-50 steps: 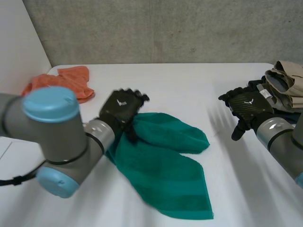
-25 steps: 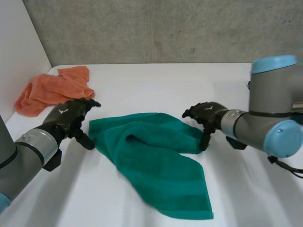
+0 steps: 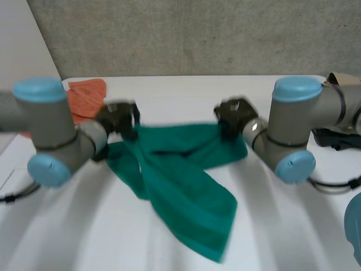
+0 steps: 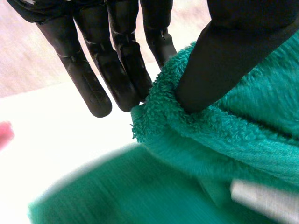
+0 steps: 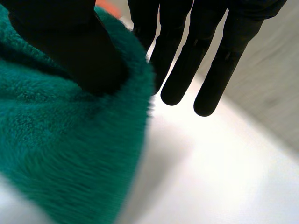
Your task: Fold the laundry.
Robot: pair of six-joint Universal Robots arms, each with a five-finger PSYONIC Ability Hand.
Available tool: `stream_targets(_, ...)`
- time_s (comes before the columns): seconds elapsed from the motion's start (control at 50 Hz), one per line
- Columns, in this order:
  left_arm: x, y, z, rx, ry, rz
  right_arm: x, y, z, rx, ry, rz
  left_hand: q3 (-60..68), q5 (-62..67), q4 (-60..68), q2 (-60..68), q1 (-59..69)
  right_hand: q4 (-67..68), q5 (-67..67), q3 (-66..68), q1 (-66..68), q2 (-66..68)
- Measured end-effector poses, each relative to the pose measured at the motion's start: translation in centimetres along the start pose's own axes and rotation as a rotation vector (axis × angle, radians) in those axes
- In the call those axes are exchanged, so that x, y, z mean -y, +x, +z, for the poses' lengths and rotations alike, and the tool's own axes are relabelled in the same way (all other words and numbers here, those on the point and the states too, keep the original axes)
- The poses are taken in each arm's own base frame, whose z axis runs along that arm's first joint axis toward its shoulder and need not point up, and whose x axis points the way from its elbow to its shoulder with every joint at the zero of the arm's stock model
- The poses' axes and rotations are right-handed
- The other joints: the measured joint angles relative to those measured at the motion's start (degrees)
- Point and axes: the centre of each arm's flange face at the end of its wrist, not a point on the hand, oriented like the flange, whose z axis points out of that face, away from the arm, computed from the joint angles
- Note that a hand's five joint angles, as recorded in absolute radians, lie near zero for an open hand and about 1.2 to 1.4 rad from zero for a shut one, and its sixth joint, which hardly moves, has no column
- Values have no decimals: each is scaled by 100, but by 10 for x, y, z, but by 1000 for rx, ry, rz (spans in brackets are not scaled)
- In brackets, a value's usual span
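Two hands, one green towel (image 3: pixel 186 175) — each pinches an end of its far edge.

I see the towel at the middle of the white table (image 3: pixel 180 90), its far edge strung between the hands and the rest trailing in a long fold toward the near side. The left hand (image 3: pixel 118 117) has the far-left corner: in its wrist view the thumb (image 4: pixel 233 56) presses the terry edge against the nearest of its straight fingers (image 4: pixel 88 70). The right hand (image 3: pixel 232 113) has the far-right corner the same way — thumb (image 5: pixel 70 46) sunk into the pile, straight fingers (image 5: pixel 177 70) reaching past the cloth's edge. Beyond the left hand lies a crumpled orange cloth (image 3: pixel 86 95); at the table's far right sits a beige pile of clothing (image 3: pixel 345 84).
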Motion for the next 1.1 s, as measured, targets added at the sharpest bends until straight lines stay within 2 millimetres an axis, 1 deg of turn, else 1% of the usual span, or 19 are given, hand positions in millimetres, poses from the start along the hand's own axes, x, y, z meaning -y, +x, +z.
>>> stream_targets(0.06,53,-4,8,75,170,53,38,22,8,-116,142,-66,4,0,6,2,0,11,0,1,0,0)
stream_targets(0.1,96,-5,5,113,320,87,72,38,8,-203,260,-107,17,0,17,11,0,16,0,1,0,0)
stream_targets(0.14,145,-5,-6,146,508,120,119,58,0,-311,425,-146,20,0,18,15,0,17,0,1,0,0)
stream_targets(0.2,202,-2,-28,173,757,156,171,78,-20,-416,610,-174,21,0,18,16,0,17,0,1,0,0)
stream_targets(0.22,211,-1,-33,177,798,161,180,81,-24,-433,642,-178,21,0,18,16,0,16,0,1,0,0)
stream_targets(0.26,236,2,-49,183,929,179,211,90,-42,-488,756,-191,21,0,19,16,0,17,1,1,0,0)
stream_targets(0.32,243,5,-60,182,982,187,228,94,-56,-508,822,-200,21,0,19,17,0,18,65,1,0,0)
stream_targets(0.4,226,5,-62,179,934,184,226,92,-59,-485,805,-205,23,0,22,20,0,18,122,1,0,0)
stream_targets(0.5,165,4,-51,176,729,175,184,79,-46,-390,621,-198,26,0,23,26,0,19,133,25,0,0)
stream_targets(0.58,102,4,-45,173,535,192,135,63,-37,-298,421,-181,33,0,23,30,0,21,133,31,0,0)
stream_targets(0.62,66,5,-43,169,428,217,97,50,-35,-232,276,-164,38,0,23,32,0,23,133,31,0,0)
stream_targets(0.68,21,8,-42,160,299,263,64,37,-35,-177,153,-148,40,0,24,33,0,24,134,31,0,0)
stream_targets(0.7,9,9,-42,156,261,278,40,29,-36,-141,71,-136,40,0,24,33,0,24,134,31,0,0)
stream_targets(0.74,-18,11,-41,144,185,314,10,17,-39,-99,-25,-122,41,0,24,33,0,25,135,31,0,0)
stream_targets(0.82,-52,17,-43,118,82,370,-26,3,-44,-48,-138,-104,41,0,24,33,0,25,153,31,0,0)
stream_targets(0.88,-67,21,-46,101,38,397,-43,-4,-48,-27,-190,-91,-770,-513,-764,-816,-682,26,166,31,0,0)
stream_targets(0.92,-71,23,-50,93,24,410,-51,-7,-51,-17,-214,-83,-2436,-2211,-2537,-2489,-2608,25,194,31,0,0)
stream_targets(0.96,-69,24,-53,93,29,414,-55,-9,-53,-13,-224,-78,-3213,-3014,-3328,-3253,-3314,25,204,31,0,0)
stream_targets(1.1,-44,22,-68,113,77,405,-58,-11,-57,-11,-224,-73,-3636,-3504,-3800,-3716,-3596,26,211,31,0,0)
